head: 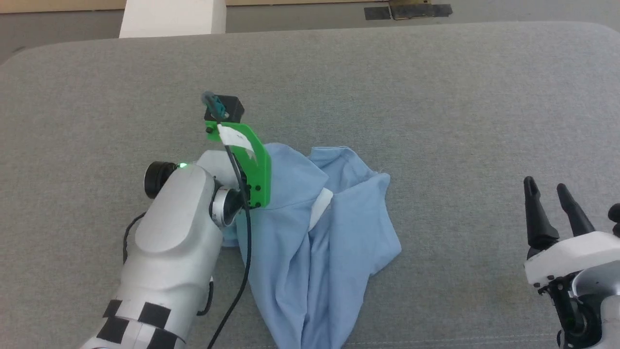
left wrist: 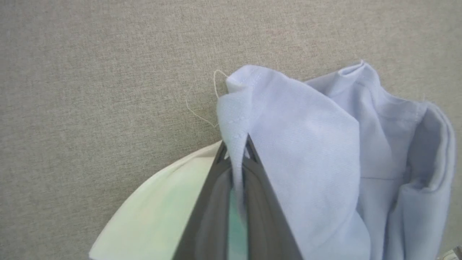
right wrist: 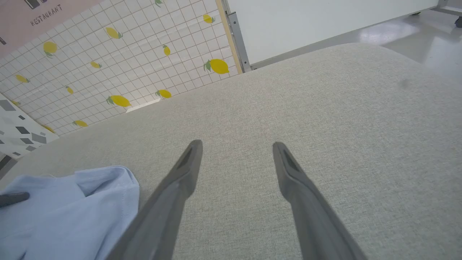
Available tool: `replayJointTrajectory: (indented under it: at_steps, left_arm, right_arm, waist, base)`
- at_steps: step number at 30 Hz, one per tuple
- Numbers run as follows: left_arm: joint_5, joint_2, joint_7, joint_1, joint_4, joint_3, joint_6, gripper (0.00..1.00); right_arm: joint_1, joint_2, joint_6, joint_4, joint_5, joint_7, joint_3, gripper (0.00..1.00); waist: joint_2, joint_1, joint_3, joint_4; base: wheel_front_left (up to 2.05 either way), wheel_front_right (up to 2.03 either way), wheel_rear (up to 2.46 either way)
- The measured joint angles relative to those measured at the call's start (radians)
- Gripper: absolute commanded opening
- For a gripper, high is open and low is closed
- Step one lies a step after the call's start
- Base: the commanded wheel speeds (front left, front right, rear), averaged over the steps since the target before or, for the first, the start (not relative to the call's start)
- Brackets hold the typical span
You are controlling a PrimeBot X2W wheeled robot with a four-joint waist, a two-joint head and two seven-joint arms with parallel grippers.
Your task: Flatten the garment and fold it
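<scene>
The light blue polo shirt (head: 319,232) lies in a crumpled heap near the front middle of the grey cloth-covered table (head: 436,97), its white collar (head: 321,206) half buried in the folds, so neither flattening nor folding is done. The left gripper (left wrist: 235,144) is pinched tight on a hemmed edge at the heap's left side, likely the first step of spreading it out. The right gripper (head: 545,186) rests well apart to the right, fingers spread wide and empty.

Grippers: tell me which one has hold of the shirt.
The left gripper: it is shut on a fold of the light blue garment. The right gripper stands open above the grey surface, apart from the cloth.
</scene>
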Motion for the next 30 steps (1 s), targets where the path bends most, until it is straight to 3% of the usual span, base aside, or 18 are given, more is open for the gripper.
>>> replayJointTrajectory:
  at_steps: [7,11,15,18,22,27,28,29,30]
  left_arm:
    - [-0.1,-0.003,-0.175,-0.005,-0.086,0.128,-0.003,0.0]
    - [-0.158,0.038,-0.251,0.011,-0.168,0.238,0.025,0.0]
    - [-0.192,0.112,-0.266,0.142,-0.249,0.346,0.096,0.0]
    - [-0.214,0.134,-0.253,0.294,-0.28,0.413,0.154,0.0]
    - [-0.25,0.118,-0.227,0.462,-0.289,0.462,0.208,0.0]
    - [-0.281,0.081,-0.203,0.54,-0.283,0.475,0.218,0.0]
    - [-0.286,0.077,-0.21,0.546,-0.286,0.481,0.217,0.16]
    - [-0.292,0.074,-0.229,0.548,-0.297,0.487,0.215,0.8]
    - [-0.293,0.073,-0.263,0.548,-0.319,0.494,0.201,1.0]
  right_arm:
    - [0.0,0.001,0.0,0.017,0.001,0.0,0.014,1.0]
    - [0.0,0.001,0.0,0.017,-0.001,0.002,0.018,1.0]
    - [0.0,0.001,0.0,0.018,-0.001,0.002,0.026,1.0]
    - [0.0,0.001,0.0,0.02,-0.001,0.002,0.03,1.0]
    - [0.0,0.001,0.0,0.024,-0.001,0.007,0.034,1.0]
    - [0.0,0.001,0.0,0.031,-0.001,0.01,0.042,1.0]
    - [0.0,0.001,0.0,0.033,-0.001,0.01,0.042,1.0]
    - [0.0,0.001,0.0,0.034,-0.001,0.01,0.043,1.0]
    - [0.0,0.001,0.0,0.036,-0.002,0.011,0.044,1.0]
  waist:
    - [0.0,0.0,-0.021,0.044]
    - [0.0,0.0,-0.037,0.075]
    - [0.0,0.0,-0.051,0.101]
    - [0.0,0.0,-0.056,0.117]
    - [0.0,0.0,-0.056,0.132]
    - [0.0,0.0,-0.057,0.136]
    - [0.0,0.0,-0.059,0.136]
    - [0.0,0.0,-0.062,0.137]
    - [0.0,0.0,-0.065,0.137]
  base:
    - [0.0,0.0,0.0]
    - [0.0,0.0,0.0]
    - [0.0,0.0,0.0]
    - [0.0,0.0,0.0]
    - [0.0,0.0,0.0]
    - [0.0,0.0,0.0]
    - [0.0,0.0,0.0]
    - [0.0,0.0,0.0]
    - [0.0,0.0,0.0]
